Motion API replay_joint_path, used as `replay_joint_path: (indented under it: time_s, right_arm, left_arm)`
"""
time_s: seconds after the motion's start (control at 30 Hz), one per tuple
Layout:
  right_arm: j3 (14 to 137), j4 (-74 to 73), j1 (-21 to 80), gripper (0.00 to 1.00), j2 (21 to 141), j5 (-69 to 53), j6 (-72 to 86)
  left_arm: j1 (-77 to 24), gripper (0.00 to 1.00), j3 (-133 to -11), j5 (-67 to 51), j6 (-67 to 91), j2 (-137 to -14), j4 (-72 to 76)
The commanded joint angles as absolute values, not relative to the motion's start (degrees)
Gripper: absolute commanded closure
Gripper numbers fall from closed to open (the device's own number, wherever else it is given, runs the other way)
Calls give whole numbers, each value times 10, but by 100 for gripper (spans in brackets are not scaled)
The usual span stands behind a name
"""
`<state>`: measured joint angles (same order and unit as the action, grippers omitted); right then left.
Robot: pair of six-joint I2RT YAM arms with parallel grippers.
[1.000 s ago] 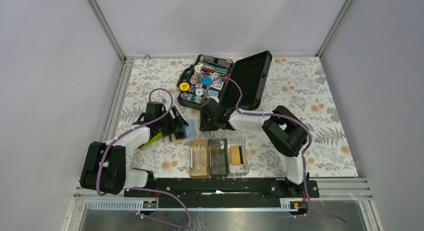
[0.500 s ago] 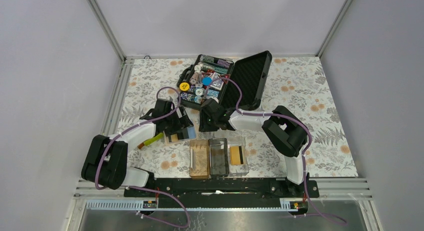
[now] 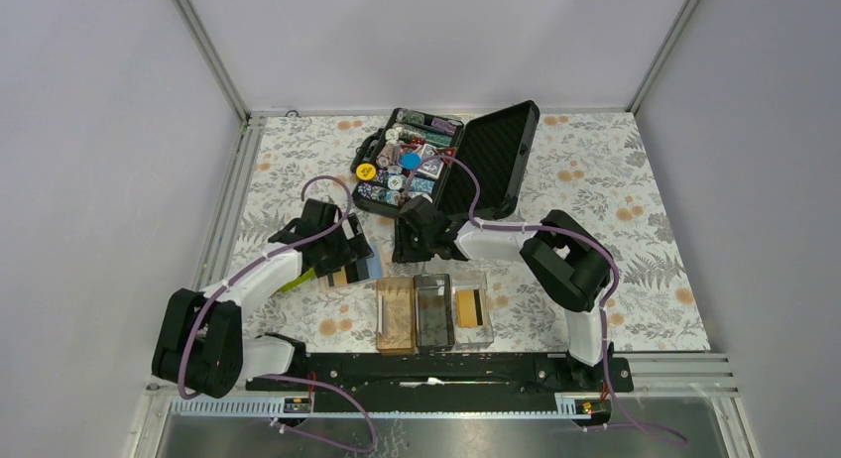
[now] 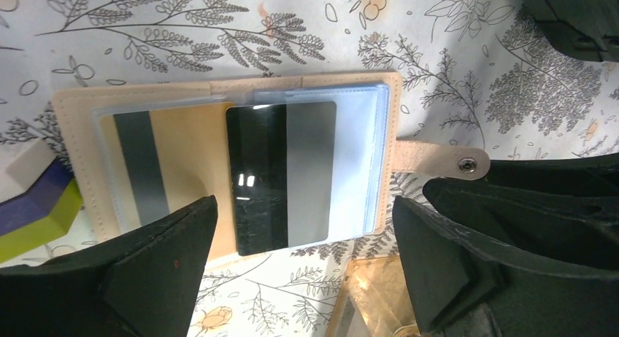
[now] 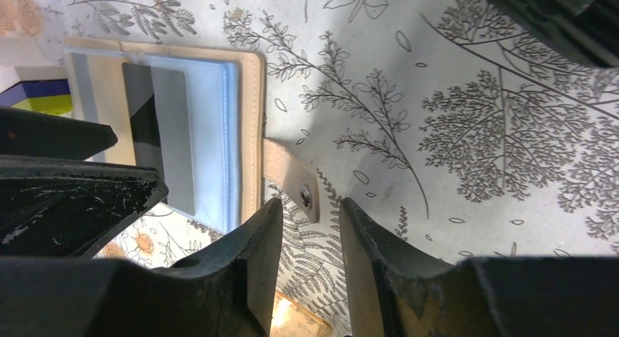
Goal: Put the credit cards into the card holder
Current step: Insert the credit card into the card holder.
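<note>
An open card wallet is laid flat under the left gripper, whose jaws are spread wide over it. One sleeved card is seen between those jaws, and a second card by the left jaw. The snap tab is placed just ahead of the right gripper's narrowly parted jaws. Three plastic boxes are set on the near side of both.

The bench is white, printed with grey ferns and orange flowers. A beige wallet shows a gold card striped grey and a black-and-grey card. The row of plastic boxes runs brown, dark, clear.
</note>
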<state>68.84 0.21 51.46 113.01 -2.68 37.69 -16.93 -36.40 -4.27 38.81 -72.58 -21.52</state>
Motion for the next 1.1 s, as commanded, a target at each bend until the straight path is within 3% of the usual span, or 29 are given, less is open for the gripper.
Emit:
replay_joint_path:
  time_s: [0.0,0.17,0.43,0.73,1.07]
  right_arm:
    - [670,22,524,57,1110,-62,368]
    - [679,14,522,57,1124,-42,375]
    - [704,6,510,57,1138,-21,371]
    - [722,5,506,60,1159,-19,363]
    - [718,4,507,79,1162,-14,362]
  left_arm:
    - [-169,5,-387,-9,371,-698,-239]
    - [-168,6,-372,-37,376,-700,-220]
    - [-168,18,-352,-66,385,-720,-185]
    - [-168,18,-344,-37,382,-726,-190]
    - [-168,20,-316,-99,416,-740,-106]
